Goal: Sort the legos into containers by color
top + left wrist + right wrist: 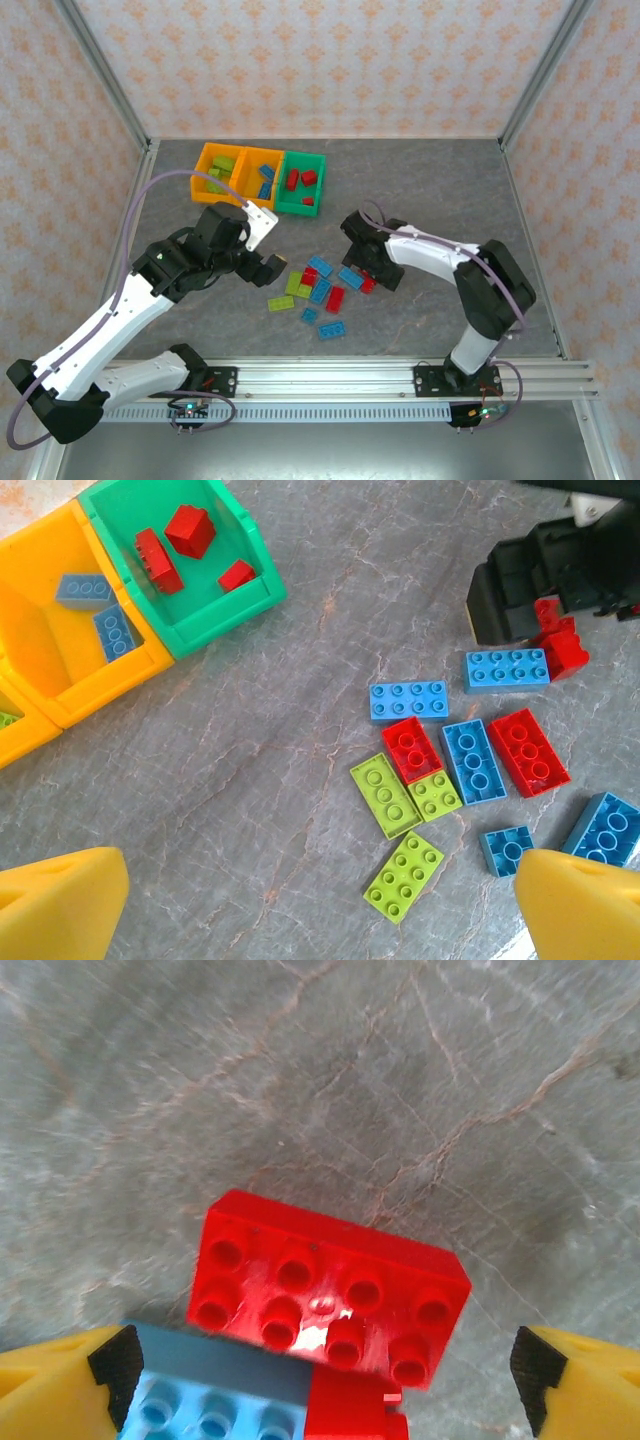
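My left pincer point(275, 265): spread wide and holding nothing, it hovers at 9 o'clock of the loose pile. My left wrist view has its yellow fingertips point(62, 905) in the two bottom corners.

My right pincer point(366, 277): spread, low at the 3 o'clock edge of the pile. My left wrist view sees it from outside point(540, 590), black and bulky, over a red piece.

Red brick point(330, 1295): glossy, eight studs in two rows. It lies flat on the grey table between my right pads point(545, 1365) and touches neither.

Light blue brick point(215, 1400): at 7 o'clock of the red brick, its edge close beside it.

Loose legos point(320, 290): lime green, light blue and red, clustered mid-table between my two arms.

Wrist detail the top view blurs: stud counts. There is a lime eight-stud brick point(405, 875), a small lime square point(436, 795) and a long blue brick point(475, 760) beside a long red brick point(528, 752).

Green bin point(302, 207): at 12 o'clock of the pile, rightmost in the row, holding red bricks.

Middle orange bin point(262, 152): touching the green bin, holding blue bricks.

Left orange bin point(200, 165): at 11 o'clock, holding lime bricks.
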{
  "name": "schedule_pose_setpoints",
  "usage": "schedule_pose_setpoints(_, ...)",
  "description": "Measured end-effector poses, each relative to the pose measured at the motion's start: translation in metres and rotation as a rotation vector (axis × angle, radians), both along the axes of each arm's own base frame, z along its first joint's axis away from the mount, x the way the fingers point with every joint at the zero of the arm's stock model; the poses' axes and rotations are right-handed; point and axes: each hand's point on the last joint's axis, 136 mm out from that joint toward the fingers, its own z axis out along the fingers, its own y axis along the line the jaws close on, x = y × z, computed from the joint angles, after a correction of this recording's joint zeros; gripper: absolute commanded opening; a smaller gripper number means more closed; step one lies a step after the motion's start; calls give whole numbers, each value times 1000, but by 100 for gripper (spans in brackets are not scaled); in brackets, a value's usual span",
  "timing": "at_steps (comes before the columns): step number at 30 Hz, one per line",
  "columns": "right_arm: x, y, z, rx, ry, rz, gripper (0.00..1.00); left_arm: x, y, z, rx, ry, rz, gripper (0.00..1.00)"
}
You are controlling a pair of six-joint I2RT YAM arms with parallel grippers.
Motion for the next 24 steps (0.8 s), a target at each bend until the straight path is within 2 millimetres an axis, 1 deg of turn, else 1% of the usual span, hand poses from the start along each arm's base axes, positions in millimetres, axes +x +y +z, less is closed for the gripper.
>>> schedule_pose_setpoints(2,-1,0,-10,-5,29,-16,91,0,0,0,0,0,0,100)
schedule_pose_setpoints(5,3,3,-11,15,23,-40,81,0,0,0,1,0,1,100)
schedule_pose_setpoints(8,3,0,-14,9,31,-58,74,0,0,0,1,0,1,100)
schedule_pose_setpoints(13,2,-5,-14,12,31,-71,62,1,0,-1,3,3,1,100)
schedule_pose_setpoints(17,3,-5,-11,22,5,-48,57,1,0,-1,3,3,1,100)
schedule_pose_setpoints(19,7,-5,-4,29,-29,-24,56,1,0,-1,4,3,1,100)
schedule_pose_setpoints(21,15,-2,11,46,-93,25,53,0,0,-1,4,3,1,100)
schedule_pose_setpoints(24,31,15,49,96,-253,150,52,1,0,0,-1,-7,3,100)
